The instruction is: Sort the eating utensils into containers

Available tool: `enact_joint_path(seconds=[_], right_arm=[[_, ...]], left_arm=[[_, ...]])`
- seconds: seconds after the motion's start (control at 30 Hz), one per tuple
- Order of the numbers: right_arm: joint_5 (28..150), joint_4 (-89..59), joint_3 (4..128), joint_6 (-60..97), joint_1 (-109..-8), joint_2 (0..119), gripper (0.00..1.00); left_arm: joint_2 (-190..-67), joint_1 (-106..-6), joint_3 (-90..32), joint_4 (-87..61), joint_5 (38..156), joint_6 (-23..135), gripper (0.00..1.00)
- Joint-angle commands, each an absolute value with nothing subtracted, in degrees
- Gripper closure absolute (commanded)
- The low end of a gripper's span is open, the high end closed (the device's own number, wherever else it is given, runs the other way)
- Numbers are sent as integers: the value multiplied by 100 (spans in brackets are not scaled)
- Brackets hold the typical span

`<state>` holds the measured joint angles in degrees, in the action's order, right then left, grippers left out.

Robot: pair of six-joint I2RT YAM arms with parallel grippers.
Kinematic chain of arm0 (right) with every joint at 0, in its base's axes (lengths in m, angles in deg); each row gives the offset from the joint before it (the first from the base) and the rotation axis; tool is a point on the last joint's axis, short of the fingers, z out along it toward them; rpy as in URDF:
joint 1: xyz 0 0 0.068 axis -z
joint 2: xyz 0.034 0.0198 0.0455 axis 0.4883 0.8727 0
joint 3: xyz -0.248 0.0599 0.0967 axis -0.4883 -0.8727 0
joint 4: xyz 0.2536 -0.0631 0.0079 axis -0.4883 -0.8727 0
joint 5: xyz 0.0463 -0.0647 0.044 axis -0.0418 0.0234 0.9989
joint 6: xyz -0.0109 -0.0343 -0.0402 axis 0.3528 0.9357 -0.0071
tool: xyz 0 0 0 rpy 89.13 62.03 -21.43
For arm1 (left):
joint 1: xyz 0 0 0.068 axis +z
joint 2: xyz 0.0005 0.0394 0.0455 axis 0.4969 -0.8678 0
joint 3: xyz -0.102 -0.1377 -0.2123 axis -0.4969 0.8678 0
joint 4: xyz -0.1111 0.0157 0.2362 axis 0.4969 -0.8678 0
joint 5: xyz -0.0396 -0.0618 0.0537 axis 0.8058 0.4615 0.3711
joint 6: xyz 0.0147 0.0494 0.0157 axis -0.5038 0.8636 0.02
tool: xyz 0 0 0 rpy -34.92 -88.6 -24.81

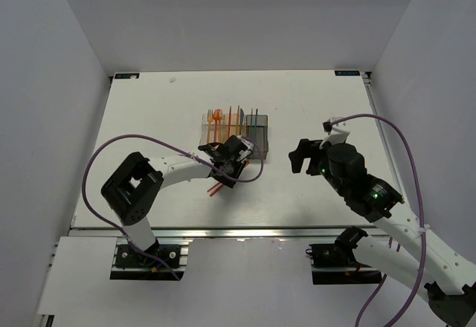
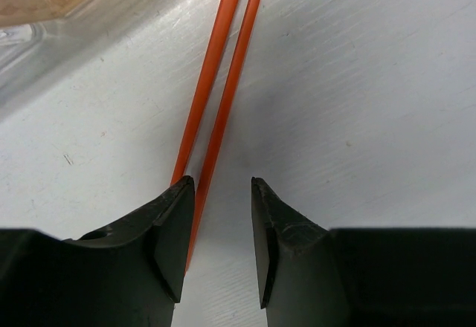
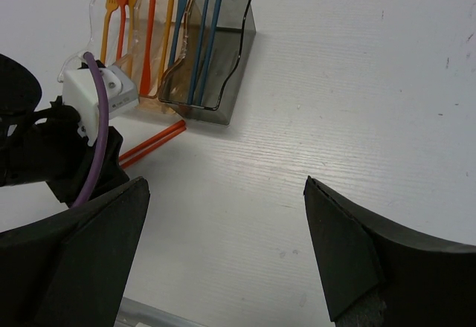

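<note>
Left wrist shows left gripper (image 2: 221, 186), jaws apart, over two orange utensils (image 2: 210, 67) pointing twelve o'clock; right gripper (image 3: 224, 189) gapes empty.

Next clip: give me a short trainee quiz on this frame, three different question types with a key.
1. True or false: the right gripper holds a fork.
2. How many orange utensils lie loose on the table at the left gripper? A one, B two, C four.
3. Fill in: the utensils in the dark grey bin are ___.
Key: 1 false; 2 B; 3 blue.
</note>
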<state>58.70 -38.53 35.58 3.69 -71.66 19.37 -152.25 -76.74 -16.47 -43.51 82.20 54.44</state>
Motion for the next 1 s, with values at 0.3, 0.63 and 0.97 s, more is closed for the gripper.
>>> enact_joint_path(seconds=[0.3, 0.63, 0.97], right_arm=[[5822, -3713, 3539, 425, -7159, 1867, 11], [5770, -3722, 3539, 425, -7159, 1797, 11], [5717, -3739, 3512, 416, -7159, 1683, 11]], left_arm=[[-15205, -7664, -1526, -4318, 8428, 5388, 54], [-15513, -7980, -1446, -4538, 8306, 5160, 70], [-15671, -8648, -1490, -4802, 8357, 4975, 100]])
